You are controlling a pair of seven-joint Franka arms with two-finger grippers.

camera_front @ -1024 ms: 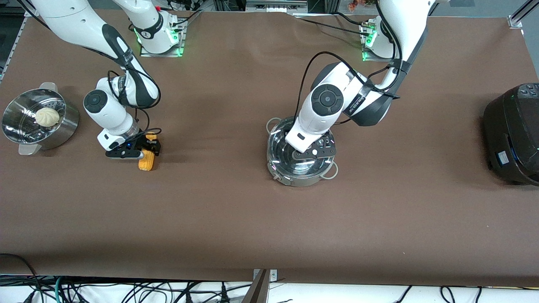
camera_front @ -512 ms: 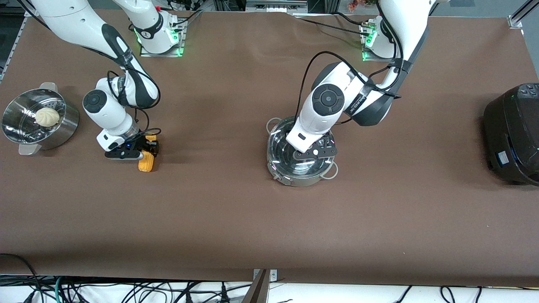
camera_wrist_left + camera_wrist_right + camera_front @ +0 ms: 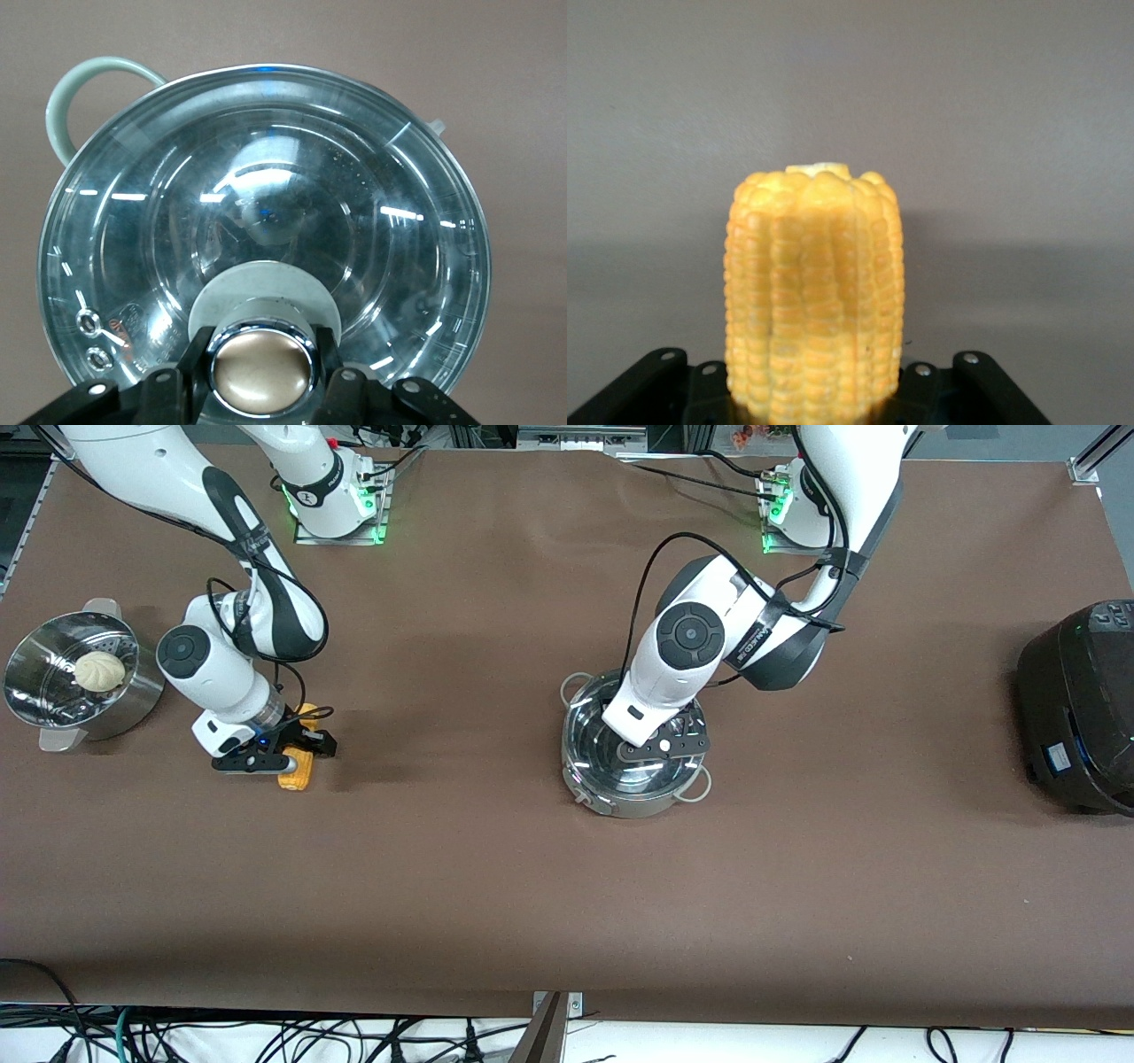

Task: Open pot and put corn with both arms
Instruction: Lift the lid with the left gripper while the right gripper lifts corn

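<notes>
Brown cloth-covered table (image 3: 567,886) under two white arms. Shiny round stainless-steel pot (image 3: 631,757) near table middle, glass lid (image 3: 266,257) on, brass knob (image 3: 262,370) on top. Left gripper (image 3: 663,747) down over lid, fingers pinched on brass knob. Yellow-orange corn cob (image 3: 295,769) toward right arm's end of table, clamped between fingers of right gripper (image 3: 301,751). Perforated steel steamer bowl (image 3: 53,691) holding round white bun (image 3: 97,670) at right arm's end. Big black cooker (image 3: 1081,708) at left arm's end.
</notes>
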